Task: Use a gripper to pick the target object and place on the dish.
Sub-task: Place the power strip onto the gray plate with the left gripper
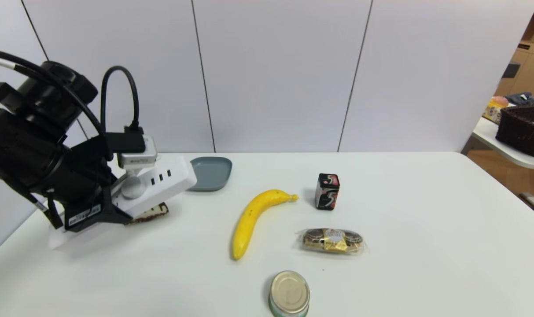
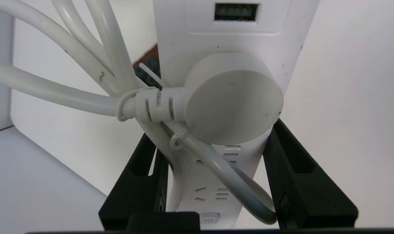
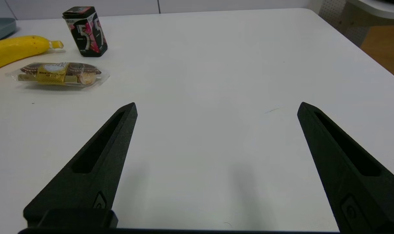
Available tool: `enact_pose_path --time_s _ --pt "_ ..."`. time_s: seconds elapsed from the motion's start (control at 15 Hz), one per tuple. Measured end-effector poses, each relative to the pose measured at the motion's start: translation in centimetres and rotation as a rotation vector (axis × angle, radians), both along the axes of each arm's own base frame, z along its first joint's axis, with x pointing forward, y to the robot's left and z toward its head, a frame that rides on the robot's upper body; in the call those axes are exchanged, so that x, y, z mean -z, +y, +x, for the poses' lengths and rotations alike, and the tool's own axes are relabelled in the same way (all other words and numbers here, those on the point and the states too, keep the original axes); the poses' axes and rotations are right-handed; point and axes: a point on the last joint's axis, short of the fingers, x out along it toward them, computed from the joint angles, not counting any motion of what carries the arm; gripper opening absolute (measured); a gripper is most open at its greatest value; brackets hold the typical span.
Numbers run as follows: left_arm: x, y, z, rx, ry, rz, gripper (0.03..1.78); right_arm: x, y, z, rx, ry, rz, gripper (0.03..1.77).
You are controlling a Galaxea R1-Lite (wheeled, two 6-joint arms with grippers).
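White table (image 1: 407, 246): bears all items but the power strip, which is held in the air.
Left gripper (image 1: 100, 210): far left, fingers (image 2: 297, 182) clamped on the sides of the power strip.
Right gripper (image 3: 216, 109): low over bare table at right, fingers (image 3: 99, 162) wide apart, holding nothing.
Power strip (image 1: 161, 180): white, tilted, its free end raised toward the dish; looped cord (image 2: 70, 94) and round plug (image 2: 232, 97) lie on its face.
Banana (image 1: 251, 218): centre.
Dish (image 1: 211, 173): grey-blue, far left of centre, just beside the strip's free end.
Wrapped chocolates (image 1: 333, 240): right of banana.
Tin can (image 1: 289, 293): near edge.
Gum box (image 1: 327, 191): upright, beyond the chocolates.
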Motion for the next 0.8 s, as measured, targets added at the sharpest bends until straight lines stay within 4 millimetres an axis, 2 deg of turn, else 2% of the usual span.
enact_pose_path --time_s 0.2,0.53,0.8 --pt "-1.6 -0.5 2.2 -0.021 -0.064 -0.031 0.86 0.0 0.0 0.0 0.0 0.0 0.0 1.71" --pt "-3.0 -1.2 5.3 -0.034 -0.133 -0.056 0.86 0.0 0.0 0.0 0.0 0.0 0.0 1.71" --pt "-3.1 -1.5 8.2 -0.057 -0.166 -0.07 0.86 0.0 0.0 0.0 0.0 0.0 0.0 1.71"
